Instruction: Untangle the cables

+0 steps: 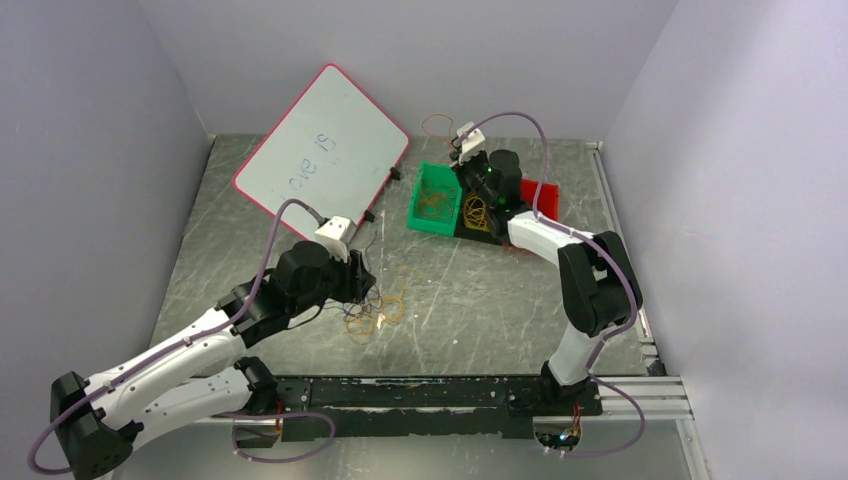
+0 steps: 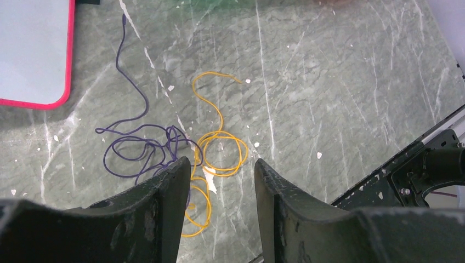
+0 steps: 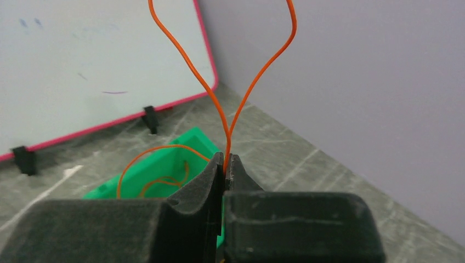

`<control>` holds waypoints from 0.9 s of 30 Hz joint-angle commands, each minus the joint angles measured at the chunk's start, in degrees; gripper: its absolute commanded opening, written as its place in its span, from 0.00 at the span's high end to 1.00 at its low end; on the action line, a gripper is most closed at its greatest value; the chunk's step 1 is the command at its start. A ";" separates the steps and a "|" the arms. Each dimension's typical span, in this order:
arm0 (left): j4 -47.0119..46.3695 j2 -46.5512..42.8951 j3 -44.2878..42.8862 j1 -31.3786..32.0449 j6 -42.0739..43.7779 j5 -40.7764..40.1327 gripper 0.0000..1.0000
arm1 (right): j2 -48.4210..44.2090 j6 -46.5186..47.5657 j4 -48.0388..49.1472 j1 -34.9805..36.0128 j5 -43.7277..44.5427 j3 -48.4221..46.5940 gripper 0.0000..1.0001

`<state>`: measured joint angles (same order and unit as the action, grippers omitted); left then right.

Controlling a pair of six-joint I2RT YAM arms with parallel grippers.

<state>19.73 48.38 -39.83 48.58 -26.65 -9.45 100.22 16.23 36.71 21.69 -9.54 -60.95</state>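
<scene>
From above, we see the left hand (image 1: 358,288) well above the tabletop (image 1: 480,300), over a loose tangle of cables (image 1: 378,312) near the middle. Far back, the right hand (image 1: 462,148) is up beside the green bin (image 1: 416,205), with an orange cable (image 1: 425,124) looping from it. The whiteboard (image 1: 322,140) leans in the far-left corner.

Over to the left wrist: fingers parted, nothing between them. Below lie a coiled yellow cable (image 2: 221,132) and a purple cable (image 2: 134,141) overlapping its left side.

Right wrist now: fingers pinched tight on the orange cable, both strands rising out of frame, and more orange wire lies in the green bin below.
</scene>
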 commanded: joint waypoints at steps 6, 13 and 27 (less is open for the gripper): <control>1.02 0.11 0.38 -0.22 -0.14 -1.23 0.49 | -0.54 9.73 -9.70 -0.03 10.89 -5.39 1.00; 0.96 0.46 0.55 -0.24 -0.28 -0.61 0.50 | 2.35 15.74 -17.42 4.12 21.80 -8.84 1.00; 2.93 -1.51 0.92 -0.24 -1.29 -1.45 0.50 | 4.98 1.70 -18.05 6.26 7.11 -10.61 1.00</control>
<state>21.34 47.92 -39.55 48.58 -27.20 -9.69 104.84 24.88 16.01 28.14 3.66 -70.76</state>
